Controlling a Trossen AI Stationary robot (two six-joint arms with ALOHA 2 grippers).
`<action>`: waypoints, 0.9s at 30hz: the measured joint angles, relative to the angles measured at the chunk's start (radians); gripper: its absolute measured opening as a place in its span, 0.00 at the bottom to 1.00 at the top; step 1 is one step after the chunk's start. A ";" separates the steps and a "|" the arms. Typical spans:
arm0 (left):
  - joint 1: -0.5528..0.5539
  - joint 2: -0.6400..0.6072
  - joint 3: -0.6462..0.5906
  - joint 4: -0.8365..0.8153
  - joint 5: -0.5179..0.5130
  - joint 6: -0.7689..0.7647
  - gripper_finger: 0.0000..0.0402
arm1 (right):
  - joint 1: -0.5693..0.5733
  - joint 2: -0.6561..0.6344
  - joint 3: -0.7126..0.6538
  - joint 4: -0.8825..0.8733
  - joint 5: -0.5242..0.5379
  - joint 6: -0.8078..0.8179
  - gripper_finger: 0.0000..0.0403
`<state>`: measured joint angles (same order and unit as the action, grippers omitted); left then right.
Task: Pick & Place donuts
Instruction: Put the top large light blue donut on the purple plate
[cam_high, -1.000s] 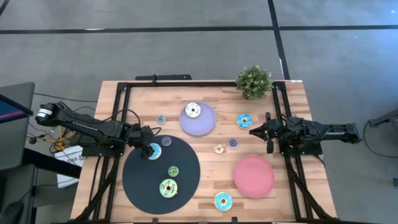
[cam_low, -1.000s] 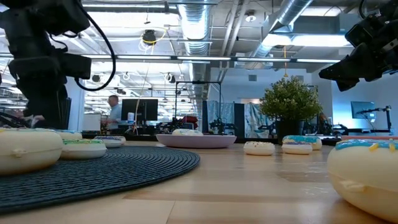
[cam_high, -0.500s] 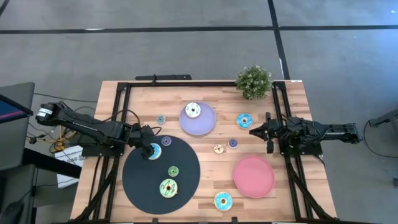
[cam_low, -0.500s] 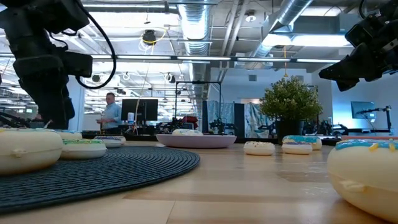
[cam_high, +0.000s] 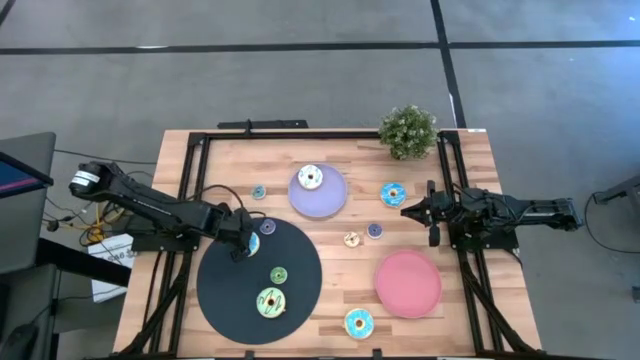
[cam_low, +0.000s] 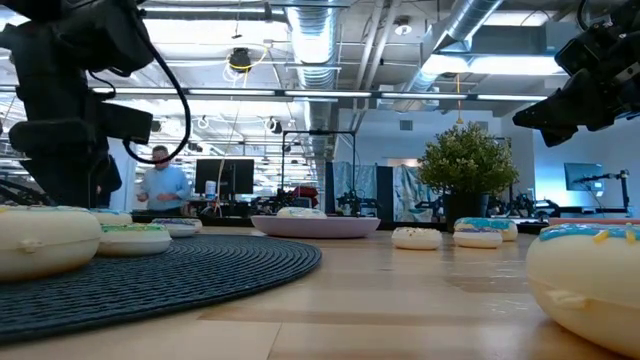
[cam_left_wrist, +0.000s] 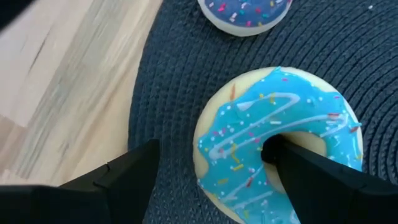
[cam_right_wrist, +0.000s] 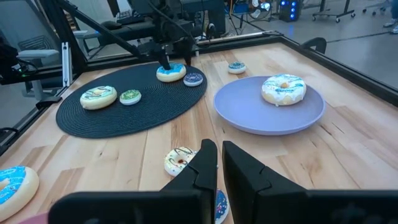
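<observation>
My left end effector (cam_left_wrist: 214, 180) has just eased down a touch, fingers spread wide, one at the hole of the blue donut (cam_left_wrist: 280, 143) and one outside its rim, so it's not held, sitting flat on the black mat (cam_high: 300, 295) near its edge. A ring has no long axis; hole faces up.

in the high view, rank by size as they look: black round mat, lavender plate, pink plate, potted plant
1. Black round woven mat, clearly the largest.
2. Pink round plate.
3. Lavender round plate, nearly the pink one's size; close call.
4. Small green potted plant.
</observation>
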<state>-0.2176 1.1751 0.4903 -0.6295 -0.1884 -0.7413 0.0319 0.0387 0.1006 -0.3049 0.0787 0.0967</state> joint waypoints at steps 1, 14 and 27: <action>0.000 0.006 0.003 0.000 0.000 0.002 0.77 | 0.000 0.000 0.000 0.000 0.000 0.000 0.04; 0.000 0.007 0.005 0.000 0.001 -0.012 0.60 | 0.000 0.000 0.000 0.000 0.000 0.000 0.04; 0.000 0.007 0.005 -0.001 0.024 -0.014 0.44 | 0.000 0.000 0.000 0.000 0.000 0.000 0.04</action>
<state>-0.2176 1.1820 0.4953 -0.6303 -0.1645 -0.7555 0.0322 0.0387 0.1005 -0.3050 0.0788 0.0967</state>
